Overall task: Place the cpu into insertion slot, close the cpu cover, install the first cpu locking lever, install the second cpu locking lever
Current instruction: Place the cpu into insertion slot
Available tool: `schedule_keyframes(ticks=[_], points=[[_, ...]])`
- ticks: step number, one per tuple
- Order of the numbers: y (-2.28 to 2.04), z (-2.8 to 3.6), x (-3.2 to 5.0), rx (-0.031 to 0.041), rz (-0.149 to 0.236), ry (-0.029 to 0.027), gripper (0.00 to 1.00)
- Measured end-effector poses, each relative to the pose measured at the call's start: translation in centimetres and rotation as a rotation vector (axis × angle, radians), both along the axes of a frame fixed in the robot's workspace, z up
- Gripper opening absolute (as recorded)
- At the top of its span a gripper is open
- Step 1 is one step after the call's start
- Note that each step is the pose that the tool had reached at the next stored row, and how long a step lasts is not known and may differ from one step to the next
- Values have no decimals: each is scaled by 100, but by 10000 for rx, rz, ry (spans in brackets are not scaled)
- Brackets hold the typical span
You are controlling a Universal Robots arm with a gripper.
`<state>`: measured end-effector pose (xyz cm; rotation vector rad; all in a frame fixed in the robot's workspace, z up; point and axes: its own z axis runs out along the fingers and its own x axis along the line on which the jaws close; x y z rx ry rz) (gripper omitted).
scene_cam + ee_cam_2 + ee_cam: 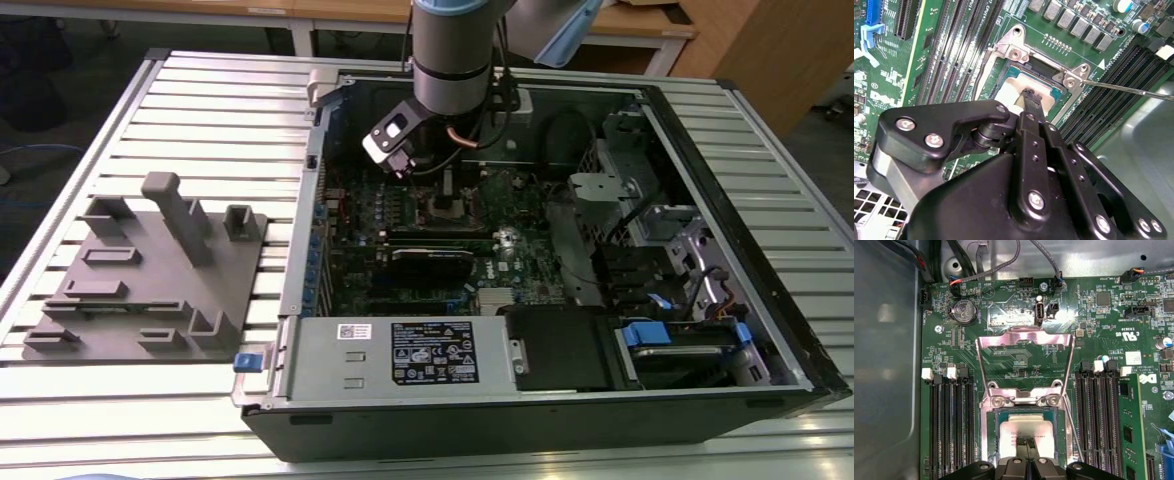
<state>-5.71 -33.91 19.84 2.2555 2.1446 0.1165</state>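
While my fingers are pressed together with nothing between them, my gripper rests its tips on the chip, which lies flat in the socket. The cover stands swung open off the socket. A thin lever juts free beside it. Exterior view: socket at 10 o'clock from the middle of the case; grey jig at 9 o'clock of the case.

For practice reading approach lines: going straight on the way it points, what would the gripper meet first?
The cpu, lying in the insertion slot directly under the gripper. The cpu cover is flipped open, out of that line. The gripper may already touch the chip; depth is unclear.
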Motion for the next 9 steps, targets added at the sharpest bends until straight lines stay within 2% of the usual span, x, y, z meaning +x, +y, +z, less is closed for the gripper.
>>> schedule_keyframes(ticks=[9], points=[[-4, -24, -2, -12, 0, 7, 10]])
